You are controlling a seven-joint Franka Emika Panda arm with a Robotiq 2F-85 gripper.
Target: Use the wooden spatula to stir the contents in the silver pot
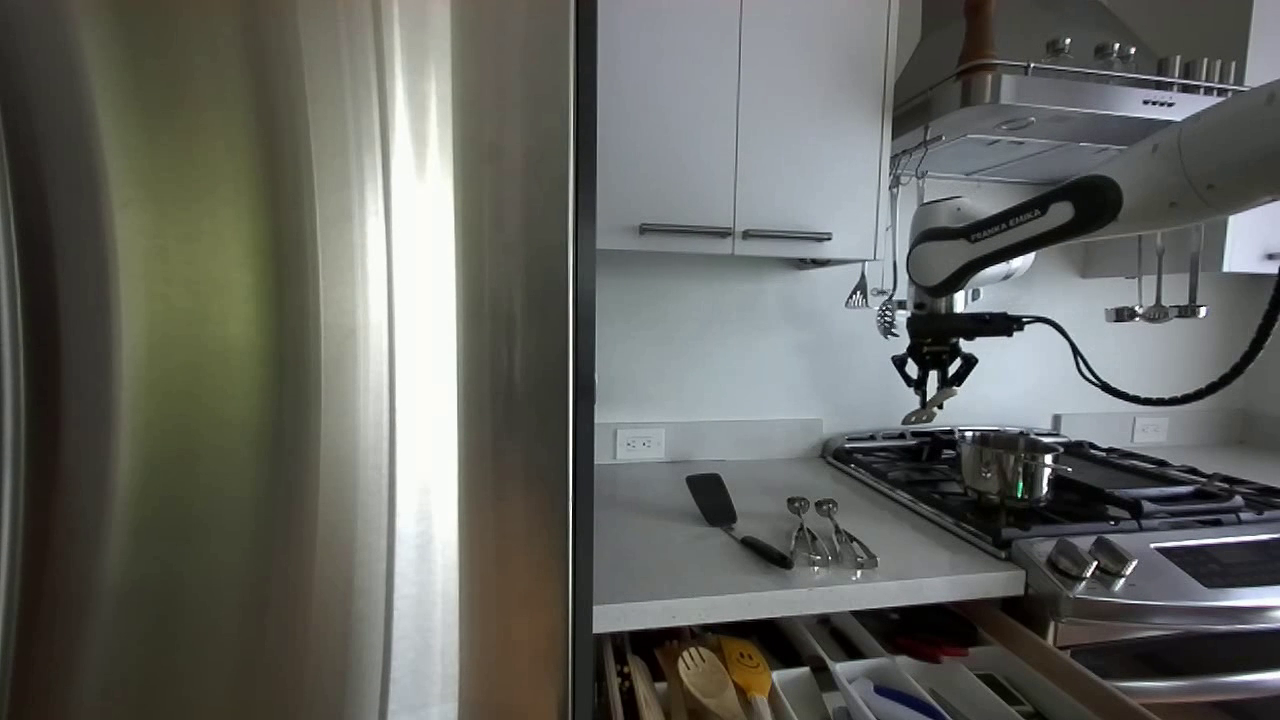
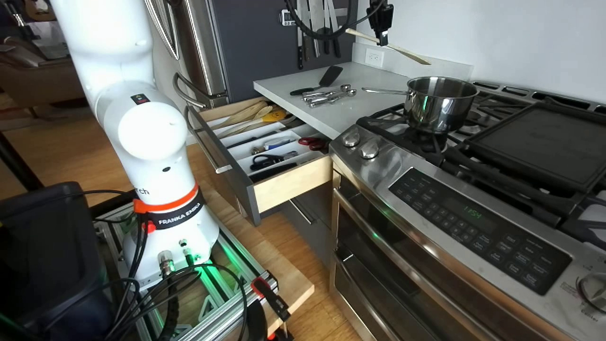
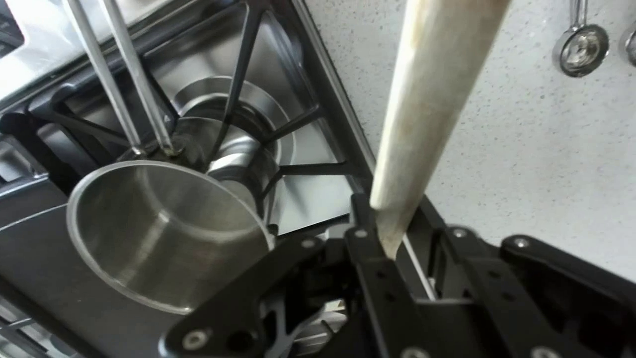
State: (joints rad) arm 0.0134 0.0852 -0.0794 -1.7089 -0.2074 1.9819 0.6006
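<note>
Spatula point(image 3: 432, 99) close up in the wrist view, clamped in the gripper point(image 3: 396, 214)

It narrows toward the grip, where both jaws pinch it. Beneath it in that view lie the counter point(image 1: 640, 550) and the edge of the stove point(image 2: 378, 170). Both exterior views show the spatula tilted in the air, higher than the pot point(image 2: 440, 105), near it but apart. The pot stands upright on a black grate point(image 3: 313, 169) of the stove, not far from the counter. On the counter, a black turner point(image 1: 718, 508) lies beside two metal scoops point(image 1: 806, 540). Below the counter, a drawer point(image 2: 293, 183) is pulled out, with wooden tools point(image 2: 244, 113) and a red-handled tool point(image 2: 312, 142) inside. A steel fridge point(image 1: 290, 360) fills the left part of an exterior view.
</note>
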